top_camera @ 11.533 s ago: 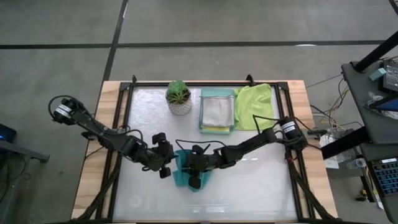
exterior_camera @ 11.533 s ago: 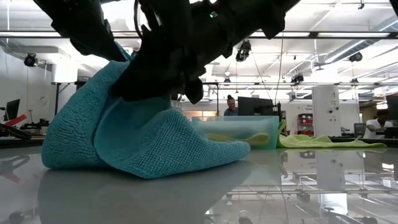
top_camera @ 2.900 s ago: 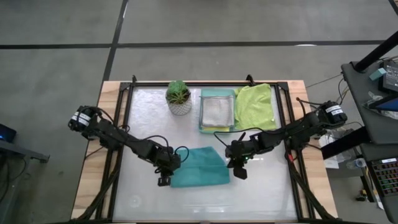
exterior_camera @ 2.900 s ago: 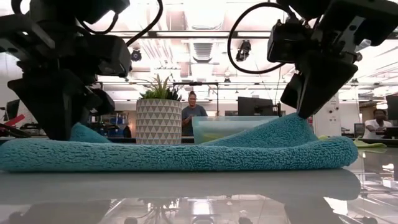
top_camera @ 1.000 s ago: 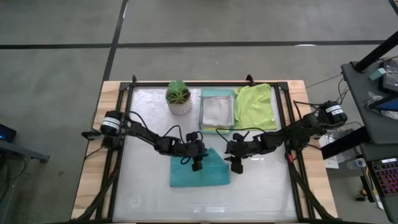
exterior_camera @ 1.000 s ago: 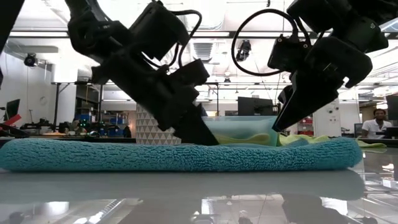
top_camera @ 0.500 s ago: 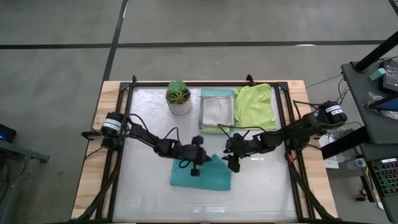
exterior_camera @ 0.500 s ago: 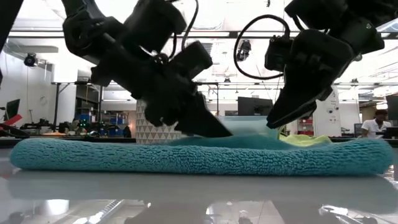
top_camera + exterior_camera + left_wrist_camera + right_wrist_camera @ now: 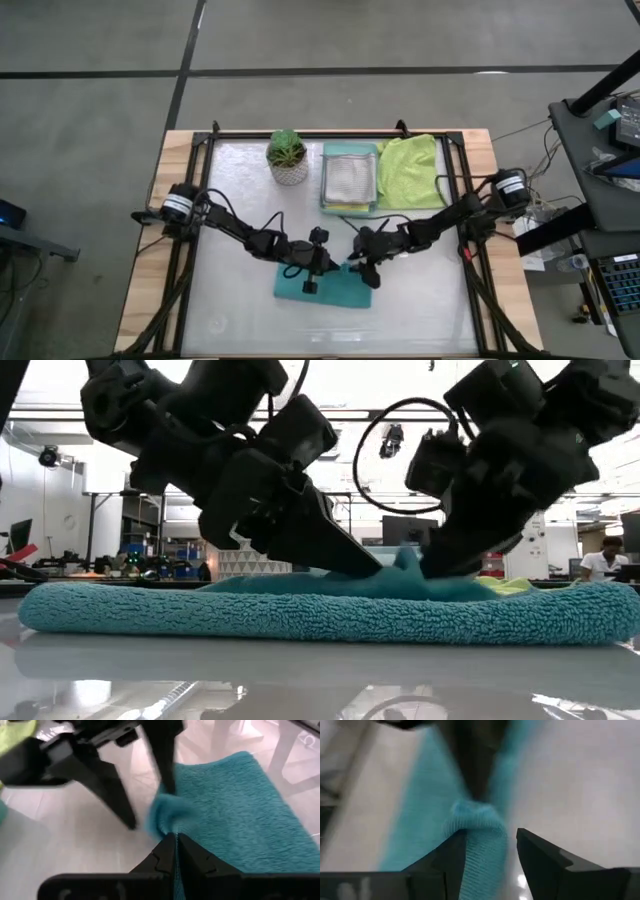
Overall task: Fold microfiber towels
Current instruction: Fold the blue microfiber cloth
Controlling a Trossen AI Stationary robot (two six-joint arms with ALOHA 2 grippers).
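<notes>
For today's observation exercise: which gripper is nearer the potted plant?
Left. The left gripper pinches the teal towel just below the potted plant; the right gripper is farther right.

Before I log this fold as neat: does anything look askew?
Yes. The teal towel has a pinched peak bunched up at its far edge, between the left gripper and right gripper.
</notes>
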